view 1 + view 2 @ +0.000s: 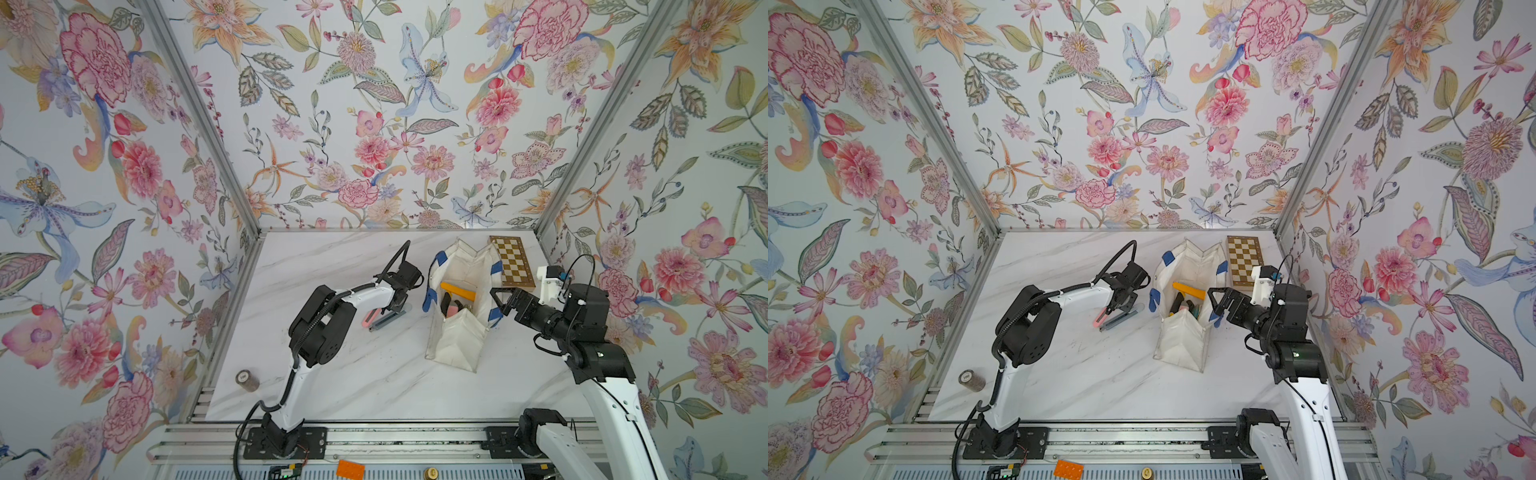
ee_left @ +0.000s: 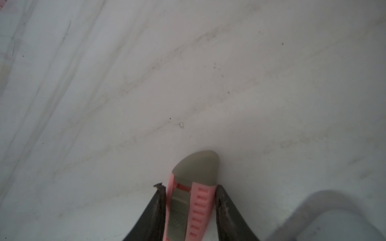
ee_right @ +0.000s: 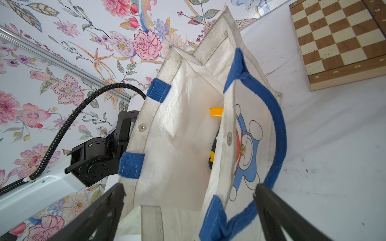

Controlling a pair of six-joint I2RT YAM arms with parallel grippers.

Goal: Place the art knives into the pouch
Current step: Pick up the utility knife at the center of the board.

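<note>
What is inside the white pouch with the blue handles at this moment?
Inside the pouch, a top view shows a yellow bar-shaped tool and dark-handled items beside it. The pouch walls cover their lower parts and the bottom, so I cannot name them.

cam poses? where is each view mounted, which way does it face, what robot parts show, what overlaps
Both top views: overhead at the front, tilted down toward the back wall; see the table, left arm, right arm, left gripper, right gripper.
Left wrist: behind the left gripper, looking down onto the table; its fingers hug the art knife.
Right wrist: behind the right gripper, looking into the pouch; its open fingers, left arm, chessboard.
Shared: top and right wrist views both show pouch, chessboard, left arm.
</note>
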